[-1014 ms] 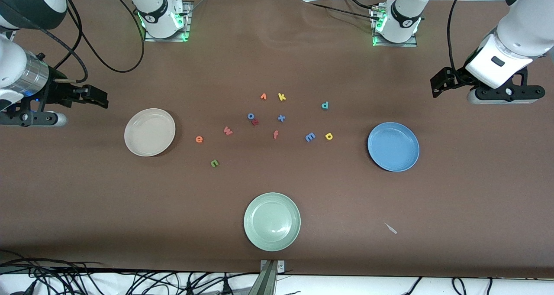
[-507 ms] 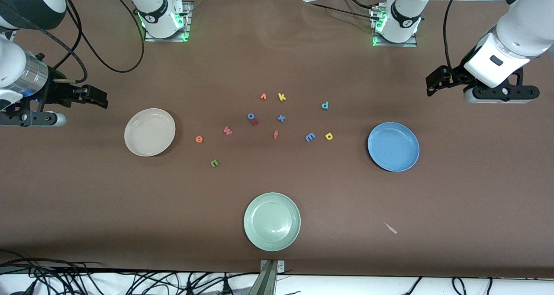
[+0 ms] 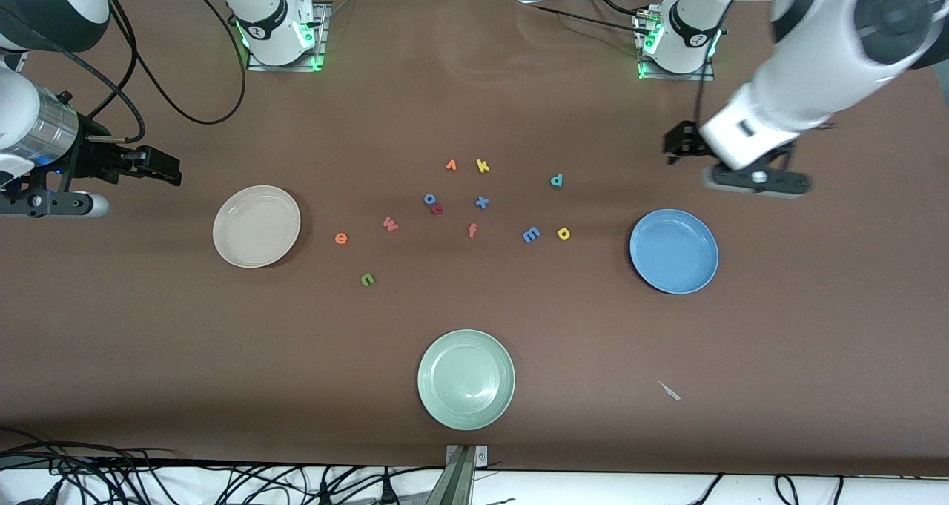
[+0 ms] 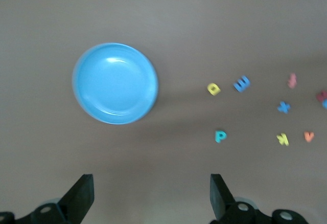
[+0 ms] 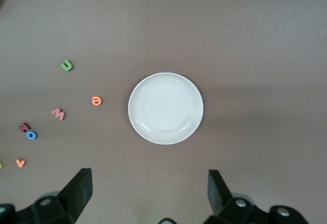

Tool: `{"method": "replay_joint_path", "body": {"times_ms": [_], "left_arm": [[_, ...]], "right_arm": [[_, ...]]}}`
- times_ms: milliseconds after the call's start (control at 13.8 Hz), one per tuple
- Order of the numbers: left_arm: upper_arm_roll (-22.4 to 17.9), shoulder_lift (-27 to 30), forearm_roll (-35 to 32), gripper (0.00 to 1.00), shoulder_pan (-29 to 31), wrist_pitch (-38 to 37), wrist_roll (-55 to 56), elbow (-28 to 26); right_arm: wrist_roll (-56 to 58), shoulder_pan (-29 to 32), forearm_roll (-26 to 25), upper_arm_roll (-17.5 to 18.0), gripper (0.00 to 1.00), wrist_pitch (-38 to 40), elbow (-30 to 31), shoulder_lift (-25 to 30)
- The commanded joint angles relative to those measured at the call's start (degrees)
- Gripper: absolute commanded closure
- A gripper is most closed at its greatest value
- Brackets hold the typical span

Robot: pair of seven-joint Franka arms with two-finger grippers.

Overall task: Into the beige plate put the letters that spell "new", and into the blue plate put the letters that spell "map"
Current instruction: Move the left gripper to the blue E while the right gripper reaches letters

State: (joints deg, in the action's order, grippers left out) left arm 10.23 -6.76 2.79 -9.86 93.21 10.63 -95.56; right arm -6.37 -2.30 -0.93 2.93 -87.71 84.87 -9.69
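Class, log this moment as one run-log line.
left gripper: open, above table beside round blue plate | right gripper: open, waits beside round beige plate | foam letters: all on table | plates: empty

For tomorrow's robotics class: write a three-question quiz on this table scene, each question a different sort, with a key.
1. True or false: the beige plate holds the orange e.
2. Which lies nearer the blue plate: A) blue m, B) yellow letter?
3. Fill in: the left gripper and right gripper both stand ____.

Key: 1 false; 2 B; 3 open.
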Motion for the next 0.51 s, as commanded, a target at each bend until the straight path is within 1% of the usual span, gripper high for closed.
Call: {"method": "replay_joint_path", "body": {"times_ms": [0, 145, 435], "left_arm": [[0.4, -6.67, 0.9, 0.0, -3.48, 5.28, 0.69, 1.61], [0.4, -9.75, 0.81, 0.0, -6.65, 9.96, 5.69, 1.61], [0.4, -15.81, 0.37, 0.0, -11.48, 14.18, 5.89, 1.43]], "right_arm": [[0.39, 0.11, 0.13, -0.03, 0.0, 0.61, 0.12, 0.63], [0.39, 0.11, 0.13, -0.03, 0.0, 0.52, 0.12, 0.63], [0.57, -0.07, 0.13, 0.32, 0.0, -0.18, 0.12, -0.07]]}}
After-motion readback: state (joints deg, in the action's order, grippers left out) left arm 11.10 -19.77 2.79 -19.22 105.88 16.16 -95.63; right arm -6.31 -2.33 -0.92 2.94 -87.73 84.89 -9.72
